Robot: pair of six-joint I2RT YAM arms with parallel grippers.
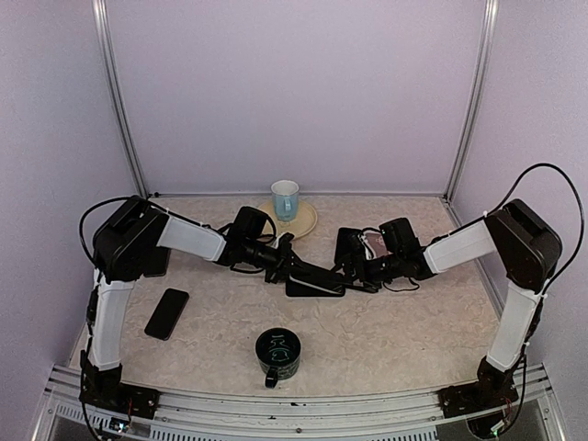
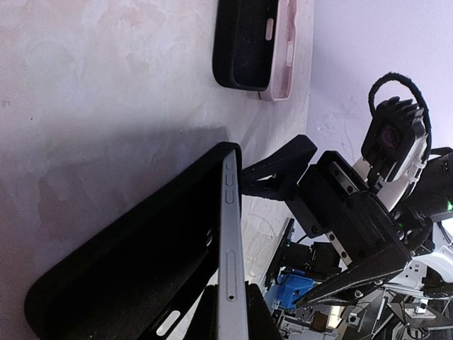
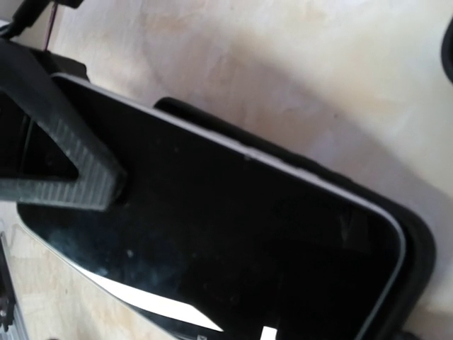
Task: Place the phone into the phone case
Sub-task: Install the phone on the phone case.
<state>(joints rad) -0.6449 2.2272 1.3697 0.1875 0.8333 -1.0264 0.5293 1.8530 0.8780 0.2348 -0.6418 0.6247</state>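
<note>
Nearest you, at six o'clock, sits a glossy dark mug (image 1: 277, 354). At eight o'clock a spare phone (image 1: 166, 312) lies flat. At centre the step in hand is seating: the phone (image 2: 230, 262), glassy with a silver rim, leans one edge into the matte black phone case (image 2: 127, 276) and is not yet flush. Your left gripper (image 1: 296, 273) appears pinched shut on the phone's end. Your right gripper (image 1: 352, 268) stands wide, the left one's ribbed finger on the screen. Next, I judge, press down evenly until the lip closes over. Beyond, at one o'clock, lies a pink-and-black case (image 2: 251, 42), and at twelve a pale cup (image 1: 285, 197) on a plate (image 1: 308, 220).
</note>
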